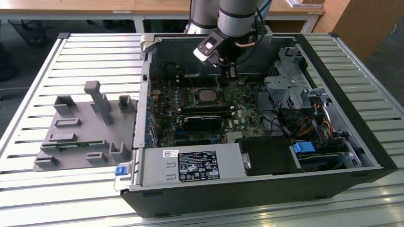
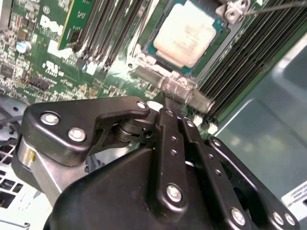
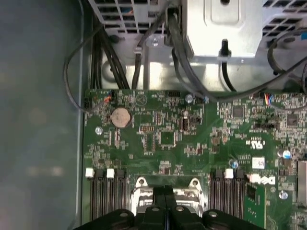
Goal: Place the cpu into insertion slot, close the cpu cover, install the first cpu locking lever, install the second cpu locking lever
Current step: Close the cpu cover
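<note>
The cpu, a silvery square chip, lies seated in the insertion slot on the green board; in the exterior view the cpu shows at the board's middle. The cpu cover stands raised off the slot at one side, leaving the chip bare. My gripper has its black fingers pressed together on the cover's edge. The first wrist view has the gripper at the cover. In the exterior view the gripper hangs just behind the cpu.
The open computer case lies on a slatted metal table. A grey power-supply box, a drive cage and cables crowd the board. Black memory slots flank the socket. A grey fixture tray lies at the exterior view's left.
</note>
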Robot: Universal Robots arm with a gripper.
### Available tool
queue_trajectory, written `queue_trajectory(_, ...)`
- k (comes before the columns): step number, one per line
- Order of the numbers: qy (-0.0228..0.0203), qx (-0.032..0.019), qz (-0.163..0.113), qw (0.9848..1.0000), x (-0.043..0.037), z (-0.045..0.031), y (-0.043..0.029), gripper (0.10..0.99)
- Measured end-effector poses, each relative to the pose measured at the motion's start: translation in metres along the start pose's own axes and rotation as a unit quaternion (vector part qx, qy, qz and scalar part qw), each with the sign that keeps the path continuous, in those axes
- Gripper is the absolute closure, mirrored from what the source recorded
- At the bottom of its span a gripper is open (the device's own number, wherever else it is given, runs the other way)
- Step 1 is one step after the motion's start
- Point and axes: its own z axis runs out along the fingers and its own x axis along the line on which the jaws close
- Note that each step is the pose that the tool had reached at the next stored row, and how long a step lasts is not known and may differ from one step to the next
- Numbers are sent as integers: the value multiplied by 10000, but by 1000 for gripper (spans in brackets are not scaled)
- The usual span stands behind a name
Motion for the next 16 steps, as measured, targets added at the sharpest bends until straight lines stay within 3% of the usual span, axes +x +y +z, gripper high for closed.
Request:
queue_trajectory(8, 0, 0, 0, 10000, -2, 63, -98, 980)
queue_trajectory(16, 0, 0, 1, 10000, -4, 123, -243, 980)
